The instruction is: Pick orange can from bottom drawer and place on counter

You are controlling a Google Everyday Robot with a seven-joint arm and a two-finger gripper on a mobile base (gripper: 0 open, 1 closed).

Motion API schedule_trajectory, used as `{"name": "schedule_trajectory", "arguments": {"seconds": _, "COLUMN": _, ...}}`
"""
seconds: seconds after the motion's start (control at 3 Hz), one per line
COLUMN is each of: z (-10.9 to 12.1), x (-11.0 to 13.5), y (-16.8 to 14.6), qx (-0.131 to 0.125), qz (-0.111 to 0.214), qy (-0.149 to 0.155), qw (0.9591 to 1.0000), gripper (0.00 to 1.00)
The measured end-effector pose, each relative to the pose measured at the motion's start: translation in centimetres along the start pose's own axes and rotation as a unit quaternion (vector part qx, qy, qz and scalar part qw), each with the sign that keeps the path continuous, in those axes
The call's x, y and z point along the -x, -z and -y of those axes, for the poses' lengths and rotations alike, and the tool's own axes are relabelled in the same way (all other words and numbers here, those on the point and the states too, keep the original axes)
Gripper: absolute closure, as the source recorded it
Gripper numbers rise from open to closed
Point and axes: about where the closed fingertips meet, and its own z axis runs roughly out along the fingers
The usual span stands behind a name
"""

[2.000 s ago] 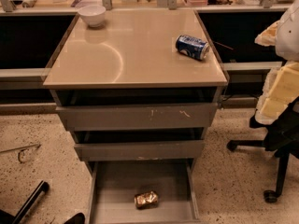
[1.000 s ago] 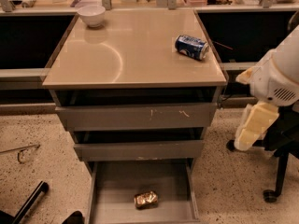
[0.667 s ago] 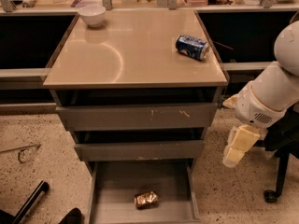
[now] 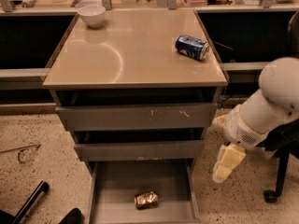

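Camera view: orange can (image 4: pixel 146 199) lies in bottom drawer (image 4: pixel 140 177), left of pincer (image 4: pixel 221 171).

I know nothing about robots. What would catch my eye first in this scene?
The bulky white robot arm juts in from the right, its cream gripper hanging beside the cabinet, right of the open bottom drawer. A dented orange can lies alone in that drawer. Up on the beige counter are a blue can on its side and a white bowl at the back left corner.

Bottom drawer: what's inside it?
The bottom drawer holds one orange can, near its front. Its back is hidden under the drawer above. The gripper hangs outside, right of it in the picture.
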Motion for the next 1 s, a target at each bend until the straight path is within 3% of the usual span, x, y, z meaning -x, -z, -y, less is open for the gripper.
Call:
{"name": "schedule_trajectory", "arguments": {"seconds": 0.67, "z": -0.1, "x": -1.2, "y": -14.5, "qx": 0.049, "qz": 0.030, "qy": 0.029, "qw": 0.9979, "gripper": 0.00}}
{"name": "schedule_trajectory", "arguments": {"seconds": 1.0, "z": -0.1, "x": -1.2, "y": -14.5, "qx": 0.049, "qz": 0.030, "qy": 0.029, "qw": 0.9979, "gripper": 0.00}}
